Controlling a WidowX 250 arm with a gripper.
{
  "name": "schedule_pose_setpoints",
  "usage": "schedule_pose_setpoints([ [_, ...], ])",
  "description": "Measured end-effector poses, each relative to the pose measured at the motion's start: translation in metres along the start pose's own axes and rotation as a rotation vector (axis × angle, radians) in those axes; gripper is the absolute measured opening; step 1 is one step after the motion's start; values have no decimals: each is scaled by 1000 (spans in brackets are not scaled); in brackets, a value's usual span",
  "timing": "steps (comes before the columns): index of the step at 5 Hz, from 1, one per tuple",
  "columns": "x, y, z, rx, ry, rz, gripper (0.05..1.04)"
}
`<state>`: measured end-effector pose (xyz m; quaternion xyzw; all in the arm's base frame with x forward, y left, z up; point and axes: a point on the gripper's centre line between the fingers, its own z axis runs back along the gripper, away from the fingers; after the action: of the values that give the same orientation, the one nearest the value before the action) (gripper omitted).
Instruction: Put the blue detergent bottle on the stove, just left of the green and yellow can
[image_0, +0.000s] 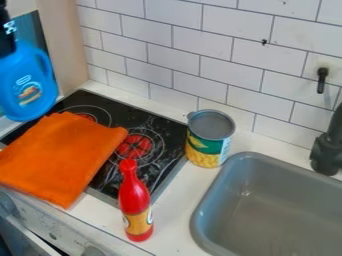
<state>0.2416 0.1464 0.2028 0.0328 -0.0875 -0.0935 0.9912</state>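
White tiles (220, 47) as backdrop, right of the gripper (7, 44). Gripper: black, seen at the upper left; whether spread or pressed together cannot be told. Blue jug (25, 80): placed directly beneath it, its top met by the gripper. Orange cloth (60, 155): laid partly over the black stove (170, 131), below and right of the gripper. Farther right: open can (208, 145), red bottle (135, 197), both upright; beyond them, grey sink (280, 210) and dark faucet (327, 150).

The red bottle (135, 197) narrows a probably passable gap beside the sink (198, 220).
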Motion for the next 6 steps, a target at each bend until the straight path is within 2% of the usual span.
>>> schedule_pose_setpoints([
  [1, 17, -23, 2, -68, 0, -82, 516],
  [2, 44, -47, -1, -148, -19, -81, 515],
  [3, 62, -55, -9, -184, -29, -54, 516],
  [4, 83, -74, -29, -192, 18, -73, 515],
  [5, 102, -94, -50, -159, 33, -60, 516],
  [6, 109, -107, -73, -166, 82, -17, 515],
])
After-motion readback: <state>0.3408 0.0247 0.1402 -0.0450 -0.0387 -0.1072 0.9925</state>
